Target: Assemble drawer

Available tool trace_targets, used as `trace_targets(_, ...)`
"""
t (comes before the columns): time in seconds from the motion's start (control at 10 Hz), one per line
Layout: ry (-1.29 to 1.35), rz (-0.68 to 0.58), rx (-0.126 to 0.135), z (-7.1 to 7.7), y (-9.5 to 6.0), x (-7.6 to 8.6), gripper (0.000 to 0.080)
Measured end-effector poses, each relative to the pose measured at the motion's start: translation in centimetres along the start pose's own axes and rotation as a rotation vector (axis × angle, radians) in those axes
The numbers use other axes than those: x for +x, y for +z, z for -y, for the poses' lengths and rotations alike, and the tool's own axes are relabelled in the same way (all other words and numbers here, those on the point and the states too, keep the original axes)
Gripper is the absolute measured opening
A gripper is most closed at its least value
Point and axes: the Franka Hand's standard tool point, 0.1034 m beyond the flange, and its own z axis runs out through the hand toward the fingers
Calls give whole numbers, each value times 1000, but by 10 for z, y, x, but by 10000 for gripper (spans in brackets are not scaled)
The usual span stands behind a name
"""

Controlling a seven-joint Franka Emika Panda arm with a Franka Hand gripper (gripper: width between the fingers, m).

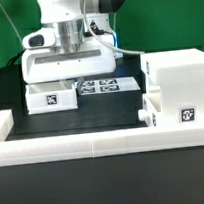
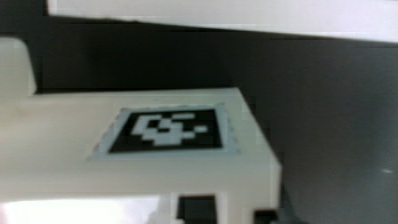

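A: How far along is the drawer?

B: Partway, I'd judge. The shell [image 1: 175, 91] sits at the surface's [image 1: 111, 117] right edge in the exterior view, just behind the border wall [image 1: 84, 144], with one tray [image 1: 148, 116] already in it — its knob pokes out of the open face. The second tray [image 1: 70, 75] is toward the back left, under the arm.

A: Are the fingers [image 1: 68, 45] grasping it?

B: Yes. They straddle its right wall. The wrist view shows its white tagged side [image 2: 171, 133], blurred.

A: What's left?

B: Sliding that tray into the shell.

A: And the look?

B: White plastic, boxy, black-and-white tags. The marker board [image 1: 107, 86] lies between.
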Motion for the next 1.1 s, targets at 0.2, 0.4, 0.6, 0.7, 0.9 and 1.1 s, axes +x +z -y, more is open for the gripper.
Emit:
trace_targets(0.2, -78, 22, 9, 7, -22, 19, 41)
trace_targets(0.4, -193, 44, 24, 7, -41, 38, 42)
trace_targets(0.6, -305, 31, 21, 9, -51, 53, 42)
trace_targets(0.7, -381, 33, 24, 8, -50, 51, 42)
trace_targets(0.9, -512, 33, 27, 8, -49, 52, 42)
trace_targets(1.1, -727, 31, 33, 8, -47, 66, 42)
